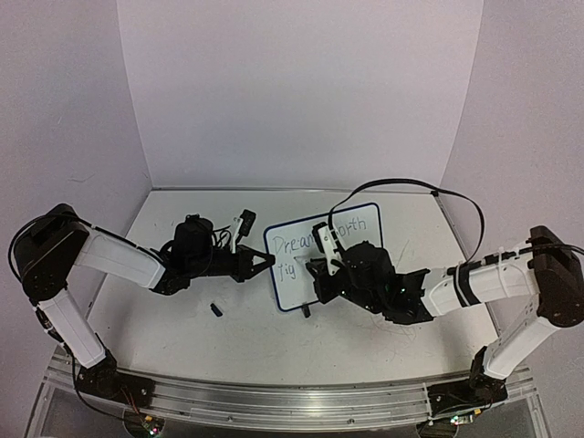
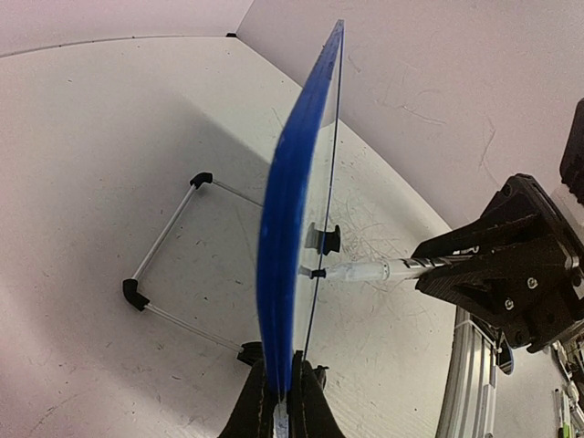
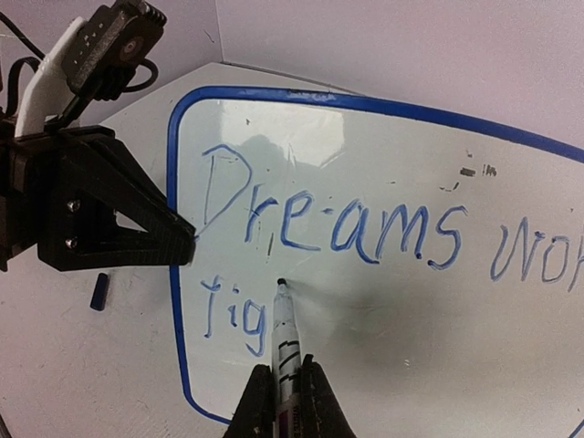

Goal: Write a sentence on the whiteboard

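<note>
Whiteboard [image 3: 392, 338] judged light, thin, stiff and slick; left gripper [image 2: 283, 388] clamped its side rim, the soundest hold, while right gripper [image 3: 285, 388] grasped the marker [image 3: 286, 333].

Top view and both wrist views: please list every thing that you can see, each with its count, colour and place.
whiteboard: one, white with blue rim, standing upright mid-table.
sentence: one, blue handwriting, unfinished; "Dreams" and the next word above, "fig" below.
marker: one, white barrel, dark tip, tip at the board just right of "fig".
small cap-like piece: one, dark, on the table left of the board.
wire stand: one, silvery with black corners, behind the board.
table: one, white, scuffed.
left gripper: black, clamped on the board's edge.
right gripper: black, holding the marker.
</note>
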Available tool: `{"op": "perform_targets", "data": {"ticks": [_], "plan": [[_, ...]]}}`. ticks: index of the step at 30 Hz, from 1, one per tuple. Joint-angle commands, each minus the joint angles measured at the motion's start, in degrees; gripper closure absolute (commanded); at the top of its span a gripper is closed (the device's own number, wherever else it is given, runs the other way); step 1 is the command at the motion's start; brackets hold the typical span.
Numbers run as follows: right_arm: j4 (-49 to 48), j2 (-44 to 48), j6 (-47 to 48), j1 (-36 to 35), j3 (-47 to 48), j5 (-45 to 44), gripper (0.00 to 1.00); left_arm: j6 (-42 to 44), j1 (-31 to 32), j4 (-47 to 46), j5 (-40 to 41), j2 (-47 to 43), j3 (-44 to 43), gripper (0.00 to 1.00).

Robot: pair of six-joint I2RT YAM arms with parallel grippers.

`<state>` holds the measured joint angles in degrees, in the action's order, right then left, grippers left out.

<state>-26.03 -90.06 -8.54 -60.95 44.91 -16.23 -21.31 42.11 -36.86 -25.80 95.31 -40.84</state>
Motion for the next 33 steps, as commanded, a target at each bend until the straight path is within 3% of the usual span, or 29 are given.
{"op": "perform_targets", "data": {"ticks": [1,20,33], "plan": [[0.07,-0.6,-0.22,0.08,0.98,-1.74,1.0,2.02,-0.19,1.06,1.98,-1.85,-0.29,1.0],[2.12,0.38,-3.37,-0.68,-3.94,0.48,1.0,1.82,-0.19,1.23,1.81,-1.7,-0.56,1.0],[0.16,-0.58,-2.02,-0.61,0.08,-1.85,1.0,1.71,-0.17,1.2,1.64,-1.93,-0.54,1.0]]}}
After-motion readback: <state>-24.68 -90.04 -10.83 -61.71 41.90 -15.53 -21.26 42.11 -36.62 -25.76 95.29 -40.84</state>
